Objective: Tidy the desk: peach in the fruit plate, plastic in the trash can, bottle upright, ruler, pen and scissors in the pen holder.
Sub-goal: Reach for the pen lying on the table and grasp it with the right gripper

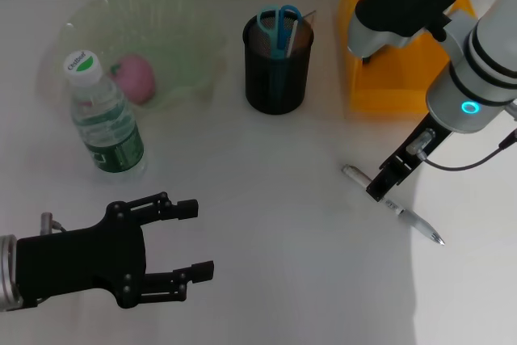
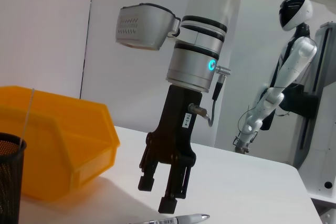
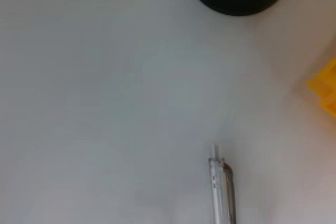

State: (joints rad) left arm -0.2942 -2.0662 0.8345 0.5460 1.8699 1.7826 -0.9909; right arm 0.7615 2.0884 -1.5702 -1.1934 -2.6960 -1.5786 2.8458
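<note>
A silver pen [image 1: 393,205] lies on the white desk at the right. My right gripper [image 1: 380,186] hangs open just over its upper half, one finger on each side. The left wrist view shows that gripper [image 2: 157,195] with its tips just above the pen [image 2: 178,219]. The pen also shows in the right wrist view [image 3: 220,192]. The black mesh pen holder [image 1: 277,62] holds blue scissors [image 1: 279,26] and a ruler. A pink peach [image 1: 133,78] lies in the green fruit plate [image 1: 186,30]. The bottle [image 1: 101,115] stands upright. My left gripper [image 1: 198,240] is open and empty at the front left.
An orange bin [image 1: 396,86] stands at the back right, behind my right arm. It also shows in the left wrist view [image 2: 58,150] next to the pen holder [image 2: 8,177]. Another robot [image 2: 283,77] stands beyond the desk.
</note>
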